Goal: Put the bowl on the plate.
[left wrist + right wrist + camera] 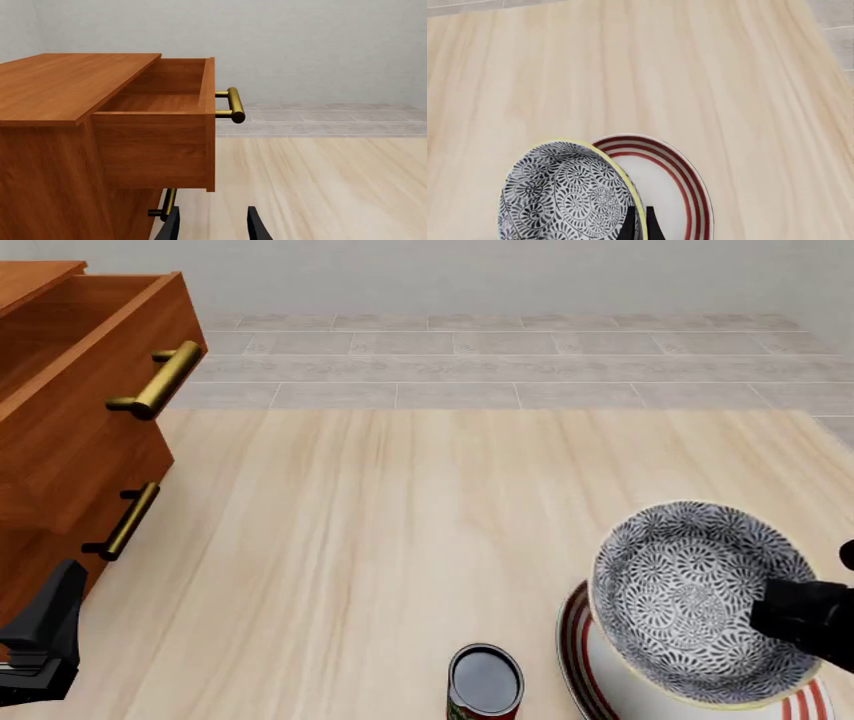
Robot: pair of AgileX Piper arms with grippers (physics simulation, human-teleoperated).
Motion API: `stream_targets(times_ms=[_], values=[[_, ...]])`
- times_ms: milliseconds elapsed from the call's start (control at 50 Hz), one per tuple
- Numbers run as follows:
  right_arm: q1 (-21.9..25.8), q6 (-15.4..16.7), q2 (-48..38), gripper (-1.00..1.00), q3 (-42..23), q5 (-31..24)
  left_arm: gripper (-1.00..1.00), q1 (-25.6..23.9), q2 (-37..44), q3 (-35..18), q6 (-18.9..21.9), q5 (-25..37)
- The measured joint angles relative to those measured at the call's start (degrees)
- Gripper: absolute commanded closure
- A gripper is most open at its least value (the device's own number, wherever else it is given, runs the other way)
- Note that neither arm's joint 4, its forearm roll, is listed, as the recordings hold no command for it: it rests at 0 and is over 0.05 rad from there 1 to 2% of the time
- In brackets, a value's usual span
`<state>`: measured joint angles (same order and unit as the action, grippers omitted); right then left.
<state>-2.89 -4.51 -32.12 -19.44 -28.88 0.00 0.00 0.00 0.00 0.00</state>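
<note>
Nearest you, at about 5 o'clock in the front view, your right claw (pixel 801 618) is closed on the rim of the bowl (pixel 694 595); the right wrist view shows the two fingers (pixel 628 225) pinched narrow with the rim's pale yellow edge between them. The bowl is tilted, its patterned inside turned up and toward 11 o'clock, and it sits over the plate (pixel 577 640), whose red rings show past the bowl at 7 o'clock and again at the bottom right. You cannot tell from these views whether the bowl's base touches the plate. Just beside the plate, at 6 o'clock on the worktop (pixel 400 540), stands a small dark-topped can (pixel 483 680). At 8 o'clock your left claw (pixel 47 625) hangs by the wooden drawer cabinet (pixel 54 470); the left wrist view shows its fingers (pixel 170 227) spread apart with nothing between them. Farther off, at 10 o'clock, the cabinet's top drawer (pixel 100 360) stands pulled out, brass handle (pixel 158 380) forward.
</note>
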Motion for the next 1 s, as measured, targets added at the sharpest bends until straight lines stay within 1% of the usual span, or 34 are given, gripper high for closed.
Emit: stream_targets(times_ms=[540, 1000], values=[[-0.4, -2.6, 1.9, 1.0, 6.1, 0.8, -1.0, 0.0, 0.0, 0.0, 0.0, 0.0], [-1.7, -3.3, 2.9, 1.0, 10.1, 1.6, -1.0, 0.0, 0.0, 0.0, 0.0, 0.0]])
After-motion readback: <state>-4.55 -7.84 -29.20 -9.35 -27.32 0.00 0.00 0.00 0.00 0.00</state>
